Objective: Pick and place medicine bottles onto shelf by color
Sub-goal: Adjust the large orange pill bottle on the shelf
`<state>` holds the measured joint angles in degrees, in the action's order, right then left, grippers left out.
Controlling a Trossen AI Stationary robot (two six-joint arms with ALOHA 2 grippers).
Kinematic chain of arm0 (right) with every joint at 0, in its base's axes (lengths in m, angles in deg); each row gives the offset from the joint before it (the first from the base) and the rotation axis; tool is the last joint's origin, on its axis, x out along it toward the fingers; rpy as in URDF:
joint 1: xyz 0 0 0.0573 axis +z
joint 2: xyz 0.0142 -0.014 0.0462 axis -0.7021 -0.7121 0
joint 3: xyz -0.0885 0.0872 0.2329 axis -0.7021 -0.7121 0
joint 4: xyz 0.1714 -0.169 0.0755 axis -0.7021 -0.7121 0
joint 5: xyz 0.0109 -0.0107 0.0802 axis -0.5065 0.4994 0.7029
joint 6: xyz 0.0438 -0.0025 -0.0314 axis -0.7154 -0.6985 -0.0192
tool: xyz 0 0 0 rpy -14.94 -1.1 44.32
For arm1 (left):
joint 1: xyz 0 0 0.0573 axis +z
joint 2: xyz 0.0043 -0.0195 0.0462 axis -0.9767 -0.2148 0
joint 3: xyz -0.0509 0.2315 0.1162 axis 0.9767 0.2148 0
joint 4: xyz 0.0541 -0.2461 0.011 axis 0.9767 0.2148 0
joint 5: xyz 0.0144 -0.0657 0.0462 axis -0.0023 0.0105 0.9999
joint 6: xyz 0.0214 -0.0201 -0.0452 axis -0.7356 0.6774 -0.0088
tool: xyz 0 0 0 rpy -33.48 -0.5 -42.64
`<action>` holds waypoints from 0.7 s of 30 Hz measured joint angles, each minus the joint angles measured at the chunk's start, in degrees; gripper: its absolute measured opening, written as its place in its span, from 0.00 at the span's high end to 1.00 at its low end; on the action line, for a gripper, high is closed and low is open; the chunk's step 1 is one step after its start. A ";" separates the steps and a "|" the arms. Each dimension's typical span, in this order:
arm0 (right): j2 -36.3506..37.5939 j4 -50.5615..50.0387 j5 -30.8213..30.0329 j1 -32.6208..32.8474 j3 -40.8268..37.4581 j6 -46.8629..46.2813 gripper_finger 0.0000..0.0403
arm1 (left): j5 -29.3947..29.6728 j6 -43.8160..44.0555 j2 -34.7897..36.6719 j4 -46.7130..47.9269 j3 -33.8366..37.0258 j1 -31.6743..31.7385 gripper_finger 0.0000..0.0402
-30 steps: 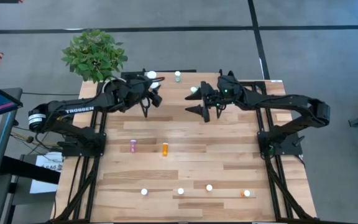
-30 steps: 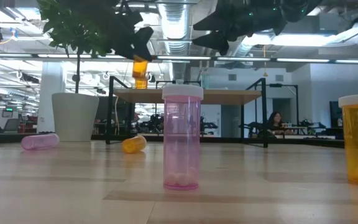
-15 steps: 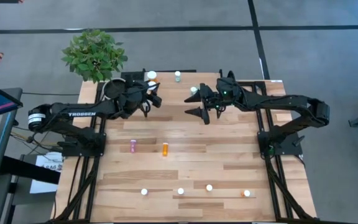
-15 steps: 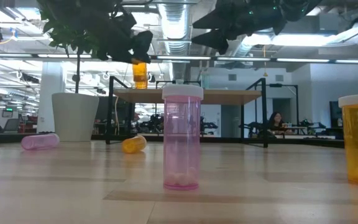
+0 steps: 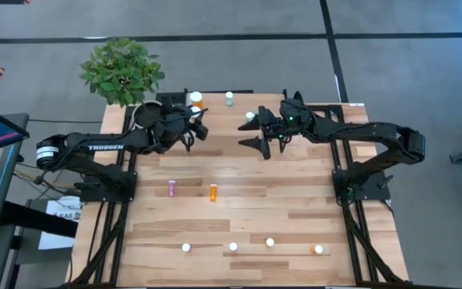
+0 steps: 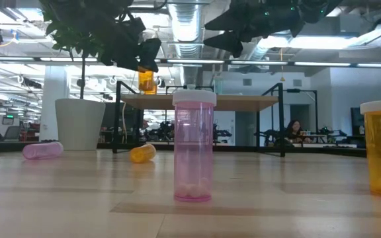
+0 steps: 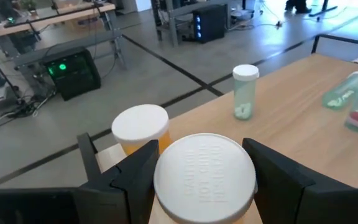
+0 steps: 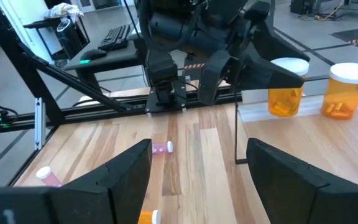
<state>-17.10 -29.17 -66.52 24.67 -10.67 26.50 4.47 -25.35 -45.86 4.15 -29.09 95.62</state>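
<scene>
While six small bottles wait on the bench (image 5: 295, 217), the sorting looks less than half done. On the shelf (image 5: 315, 111) at the bench's twelve o'clock edge stand an orange bottle (image 8: 350, 89) at its eleven o'clock end and a pale green bottle (image 5: 229, 98) near the middle, with another green one (image 7: 344, 98) lying on its side nearby. The left end effector (image 5: 192, 124) is clamped on a second orange bottle (image 6: 147, 80), held just beside the first, so I judge it is about to be set down. The right end effector (image 5: 257, 136) hangs empty near the shelf, fingers wide apart. Left to move: a pink bottle (image 5: 172, 189) and an orange one (image 5: 212, 192) lying mid-bench, and four standing bottles along six o'clock, including a pink one (image 6: 194, 145).
</scene>
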 joint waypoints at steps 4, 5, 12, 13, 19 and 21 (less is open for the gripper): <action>0.00 0.01 0.00 0.02 0.00 -0.01 0.29 | -0.10 -0.01 -0.02 1.31 0.00 0.00 0.50; 0.00 0.01 0.00 0.02 0.00 -0.01 0.29 | -0.11 -0.06 -0.02 1.41 0.00 0.03 0.50; 0.00 0.05 0.00 0.02 0.00 -0.01 0.29 | -1.65 -2.18 -0.46 1.66 0.02 0.62 0.50; 0.00 0.05 0.00 0.02 0.00 -0.01 0.29 | -2.51 -1.96 -0.46 1.71 0.02 0.84 0.50; 0.00 0.05 0.00 0.02 0.00 -0.01 0.29 | -3.45 -1.63 -0.46 1.93 0.02 2.14 0.50; 0.00 0.03 0.00 0.02 0.00 -0.01 0.29 | -4.73 -1.30 -0.46 2.02 0.02 2.61 0.50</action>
<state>-17.10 -29.14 -66.52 24.69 -10.67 26.49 -0.27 -26.66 -46.32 6.17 -29.07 98.22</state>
